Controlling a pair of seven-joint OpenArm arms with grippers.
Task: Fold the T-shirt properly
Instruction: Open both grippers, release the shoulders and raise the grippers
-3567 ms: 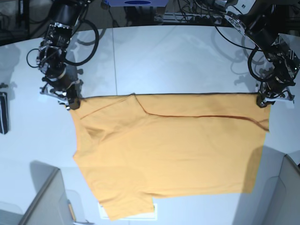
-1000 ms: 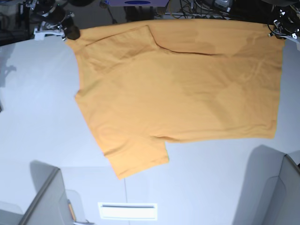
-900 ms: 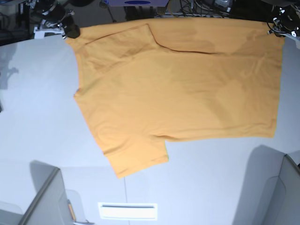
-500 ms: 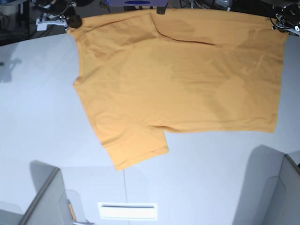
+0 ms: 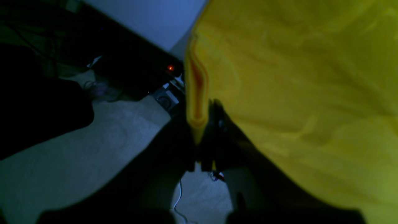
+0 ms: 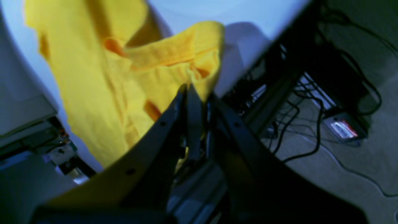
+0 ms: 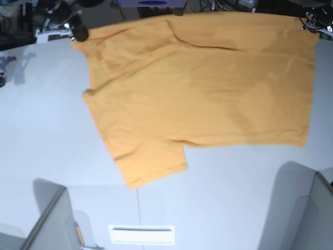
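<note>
The orange-yellow T-shirt point(image 7: 203, 88) hangs spread out, stretched by its two top corners near the table's far edge; one sleeve point(image 7: 151, 161) trails lowest at the lower left. No lettering shows. My right gripper point(image 7: 79, 34) is shut on the top-left corner, and the right wrist view shows the bunched cloth point(image 6: 174, 59) pinched between its fingers point(image 6: 195, 93). My left gripper point(image 7: 308, 24) is shut on the top-right corner. In the left wrist view a folded hem point(image 5: 196, 90) runs into its dark fingertips point(image 5: 203, 127), and the shirt point(image 5: 298, 93) fills the right side.
The white table point(image 7: 47, 135) lies under the shirt. Grey partitions stand at the bottom left point(image 7: 49, 224) and bottom right point(image 7: 315, 213). A white label strip point(image 7: 141, 234) sits near the front edge. Cables and equipment point(image 6: 339, 124) lie beyond the far edge.
Over the past few seconds both grippers carried the shirt's top edge toward the table's far side. In the last second the shirt only shifted slightly, its trailing sleeve sliding a little farther away.
</note>
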